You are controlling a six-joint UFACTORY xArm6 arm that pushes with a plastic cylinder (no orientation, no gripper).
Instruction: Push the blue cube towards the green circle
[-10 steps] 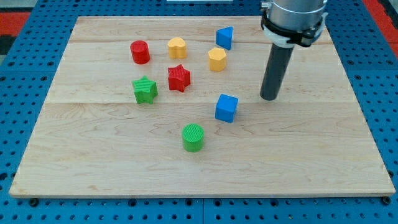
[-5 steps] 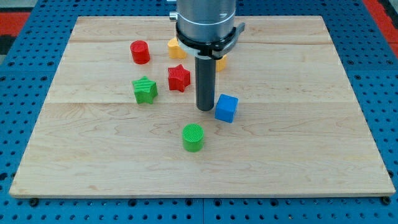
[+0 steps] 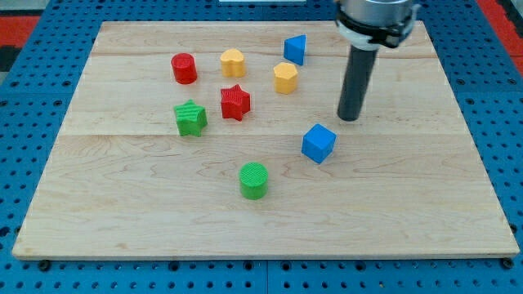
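The blue cube (image 3: 319, 144) sits on the wooden board right of centre, turned corner-on. The green circle (image 3: 254, 180), a short green cylinder, stands below and to the left of it, with a gap between them. My tip (image 3: 350, 118) rests on the board just above and to the right of the blue cube, a small gap from it. The rod rises to the view's top.
A red cylinder (image 3: 184, 69), two yellow blocks (image 3: 233, 63) (image 3: 285, 77), a red star (image 3: 235, 101), a green star-like block (image 3: 190, 118) and a second blue block (image 3: 295, 50) lie in the upper left half of the board (image 3: 122, 204).
The tip swung left of the blue cube, then back to its upper right. The blue cube has shifted right and rotated. Other blocks have not moved.
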